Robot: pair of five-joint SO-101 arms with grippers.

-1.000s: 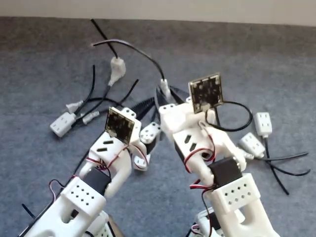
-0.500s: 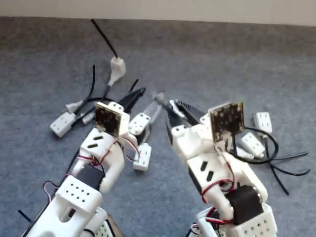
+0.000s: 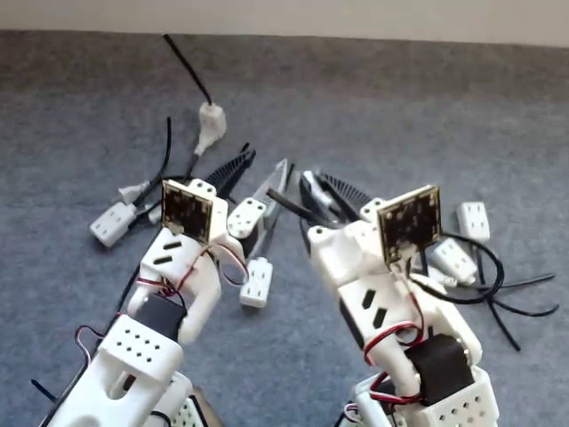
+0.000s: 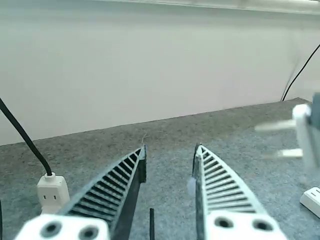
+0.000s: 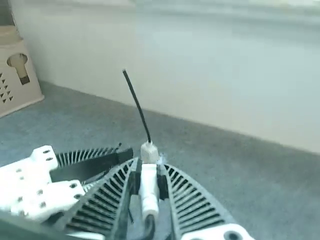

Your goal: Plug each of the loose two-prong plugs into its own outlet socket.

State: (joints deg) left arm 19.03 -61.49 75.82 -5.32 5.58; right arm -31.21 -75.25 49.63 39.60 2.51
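Right wrist view: my right claw [image 5: 148, 169] is clamped on a white plug [image 5: 148, 200], its black cord [image 5: 136, 107] running back toward the palm. My left claw [image 4: 170, 150] is part open and empty just beside it, above the carpet [image 3: 400, 107].

High view downward, wrist views toward wall [image 4: 150, 60]

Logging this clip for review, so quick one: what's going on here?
Two arms are working over a grey carpet strewn with plugs and sockets. The right gripper is shut on a white two-prong plug, whose black cord runs back toward the palm. The left gripper is open beside it, with nothing between its fingers. Another loose plug lies farther off, and an outlet socket lies to the side.
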